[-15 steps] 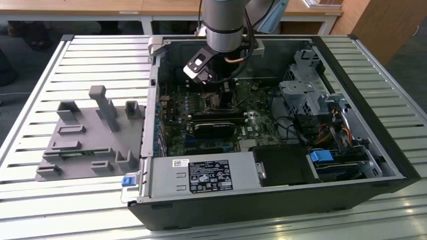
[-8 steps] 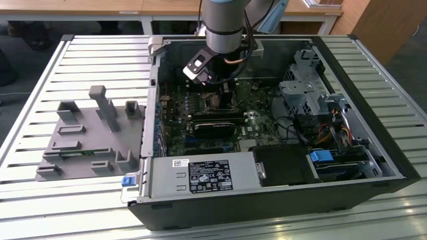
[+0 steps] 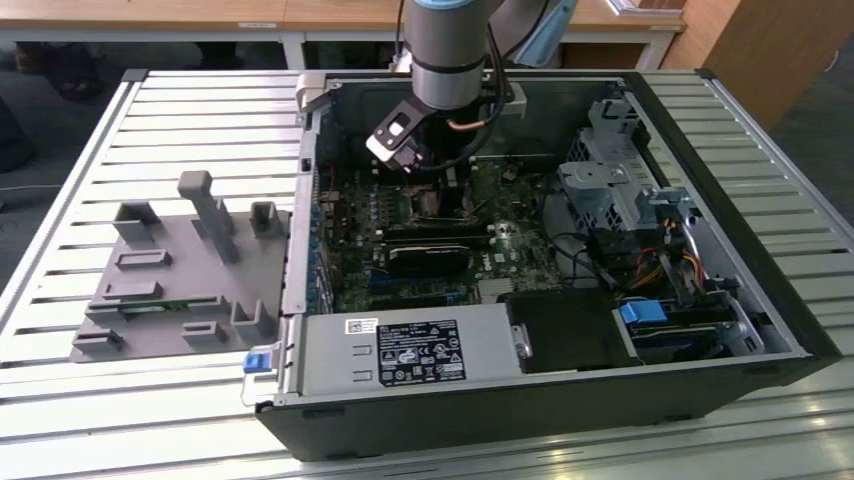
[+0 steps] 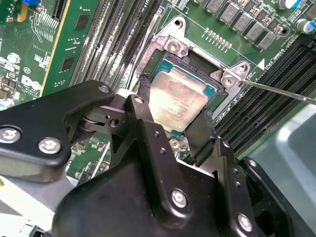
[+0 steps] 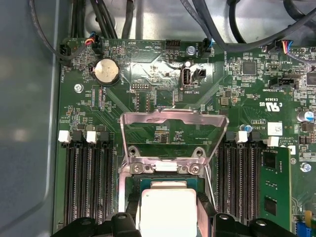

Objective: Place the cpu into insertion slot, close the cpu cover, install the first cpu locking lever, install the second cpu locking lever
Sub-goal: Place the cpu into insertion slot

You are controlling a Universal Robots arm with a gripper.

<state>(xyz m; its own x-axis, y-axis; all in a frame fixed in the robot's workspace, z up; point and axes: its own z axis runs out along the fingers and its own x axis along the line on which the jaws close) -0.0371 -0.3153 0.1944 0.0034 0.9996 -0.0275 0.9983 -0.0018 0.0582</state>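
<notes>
Quick count: one cpu [image 5: 168, 210], one cpu cover [image 5: 174, 118], one coin battery [image 5: 106, 71], four white memory-slot clips [image 5: 63, 136], one gripper [image 4: 175, 103] with two fingers [image 4: 148, 133]. Exterior view: one open case [image 3: 534, 425], one grey fixture [image 3: 174, 270] at its 9 o'clock.

A: What hides the green board [image 3: 514, 250] in the exterior view?
B: The arm [image 3: 451, 60] covers its middle.
A: And the cpu [image 5: 168, 210] in the first wrist view?
B: The picture's edge cuts its near part; the fingers [image 5: 205, 210] cover its flanks. In the second wrist view, the locking lever [image 4: 276, 91] runs off the edge.
</notes>
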